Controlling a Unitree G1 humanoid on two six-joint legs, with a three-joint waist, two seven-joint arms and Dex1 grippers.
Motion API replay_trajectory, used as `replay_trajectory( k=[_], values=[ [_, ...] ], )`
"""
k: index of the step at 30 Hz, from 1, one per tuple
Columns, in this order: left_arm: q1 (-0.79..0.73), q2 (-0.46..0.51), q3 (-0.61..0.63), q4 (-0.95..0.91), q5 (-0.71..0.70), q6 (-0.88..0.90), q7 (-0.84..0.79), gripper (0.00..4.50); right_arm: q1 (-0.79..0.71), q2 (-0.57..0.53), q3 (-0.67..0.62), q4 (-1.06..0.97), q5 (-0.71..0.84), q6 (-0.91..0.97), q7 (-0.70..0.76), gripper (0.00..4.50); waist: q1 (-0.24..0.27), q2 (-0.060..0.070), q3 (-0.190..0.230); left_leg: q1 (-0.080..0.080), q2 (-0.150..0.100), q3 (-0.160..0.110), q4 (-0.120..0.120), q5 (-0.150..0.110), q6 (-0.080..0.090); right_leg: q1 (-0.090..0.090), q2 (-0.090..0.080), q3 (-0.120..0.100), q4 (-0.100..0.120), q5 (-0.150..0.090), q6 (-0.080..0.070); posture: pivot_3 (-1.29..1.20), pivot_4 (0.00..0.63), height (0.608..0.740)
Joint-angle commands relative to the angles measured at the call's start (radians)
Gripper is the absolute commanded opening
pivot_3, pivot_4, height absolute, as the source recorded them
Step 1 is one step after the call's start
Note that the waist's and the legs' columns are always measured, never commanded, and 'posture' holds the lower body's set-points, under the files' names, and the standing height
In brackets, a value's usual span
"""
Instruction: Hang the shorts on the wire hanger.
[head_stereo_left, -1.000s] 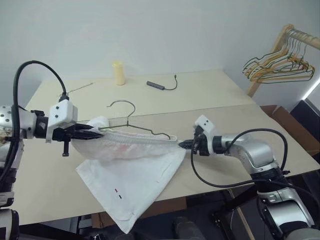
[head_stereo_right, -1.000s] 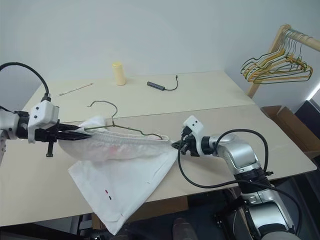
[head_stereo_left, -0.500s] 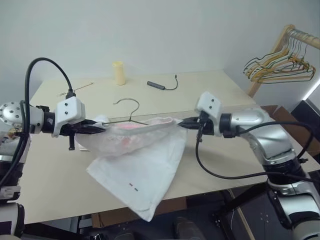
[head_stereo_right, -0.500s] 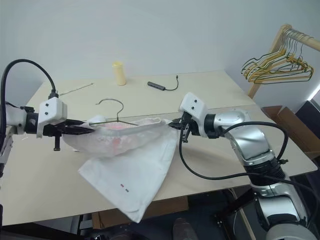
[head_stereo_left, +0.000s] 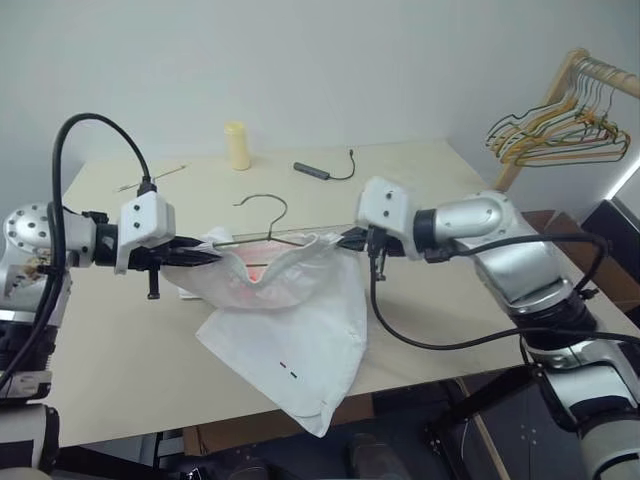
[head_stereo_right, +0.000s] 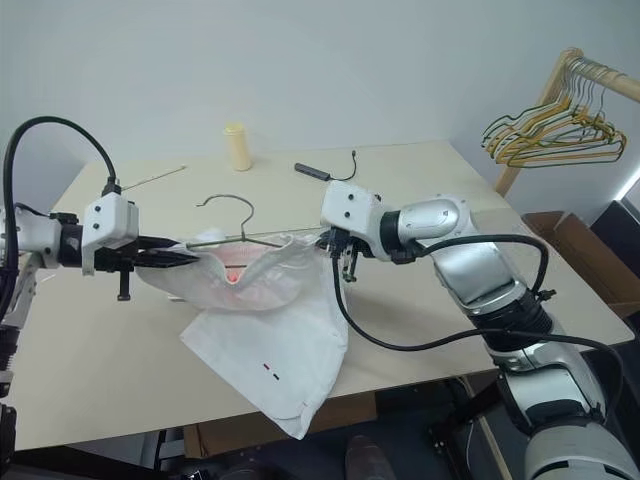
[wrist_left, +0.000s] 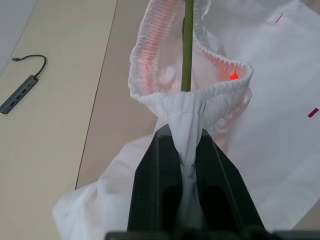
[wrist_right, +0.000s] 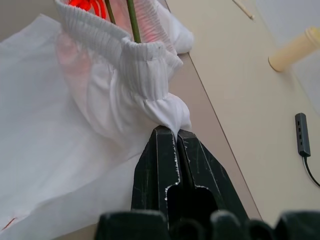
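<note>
You have the shorts (head_stereo_left: 285, 300) lifted off the tabletop (head_stereo_left: 110, 350), strung between the 2 grippers just under the wire hanger (head_stereo_left: 262, 225). The left gripper (wrist_left: 186, 150) has its jaws clamped tight on a bunched corner of the waistband at the hanger's left end, and the right gripper (wrist_right: 175, 137) has its jaws pressed together on the opposite corner at the hanger's right end. Holding both ends apart keeps the elastic mouth stretched open, which is why the waistband forms a loop with the hanger's wire running inside it, as both wrist views show. The legs hang down below the hanger, their lower edge past the near rim of the tabletop. The hook stands up above the waistband, free. Judged from this, the threading is largely done; you will likely need to settle the band on the hanger's shoulders before letting go.
</note>
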Motion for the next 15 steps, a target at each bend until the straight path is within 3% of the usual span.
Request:
replay_trajectory(
  k=[1, 4, 7, 12, 15],
  values=[
    [0.000, -0.004, 0.059, -0.037, -0.053, 0.000, 0.012, 0.00, 0.004, 0.005, -0.012, -0.025, -0.026, -0.061, -0.005, 0.05, 0.001, 0.000, 0.000, 0.000, 0.000, 0.000, 0.000, 0.000, 0.000, 0.000, 0.000, 0.000, 0.000, 0.000, 0.000, -0.09, 0.000, 0.740],
    [0.008, -0.003, 0.063, -0.049, -0.072, 0.005, 0.009, 0.00, 0.013, 0.010, -0.014, -0.032, -0.037, -0.101, 0.003, 0.05, 0.001, 0.000, 0.000, 0.000, 0.000, 0.000, 0.000, 0.000, 0.000, 0.000, 0.000, 0.000, 0.000, 0.000, 0.000, -0.09, 0.000, 0.740],
    [0.009, -0.005, 0.059, -0.048, -0.068, 0.000, 0.011, 0.00, 0.030, -0.005, -0.020, -0.043, -0.031, -0.148, 0.044, 0.73, 0.001, 0.000, 0.000, 0.000, 0.000, 0.000, 0.000, 0.000, 0.000, 0.000, 0.000, 0.000, 0.000, 0.000, 0.000, -0.09, 0.000, 0.740],
    [-0.003, -0.011, 0.049, -0.039, -0.063, -0.008, 0.008, 0.00, 0.043, -0.008, -0.028, -0.031, -0.018, -0.170, 0.091, 2.41, 0.000, 0.000, 0.000, 0.000, 0.000, 0.000, 0.000, 0.000, 0.000, 0.000, 0.000, 0.000, 0.000, 0.000, 0.000, -0.11, 0.000, 0.740],
    [-0.005, -0.015, 0.049, -0.045, -0.067, -0.005, 0.003, 0.00, 0.039, 0.000, -0.029, -0.005, -0.023, -0.172, 0.101, 2.41, -0.001, 0.000, 0.000, 0.000, 0.000, 0.000, 0.000, 0.000, 0.000, 0.000, 0.000, 0.000, 0.000, 0.000, 0.000, -0.11, 0.000, 0.740]
  ],
)
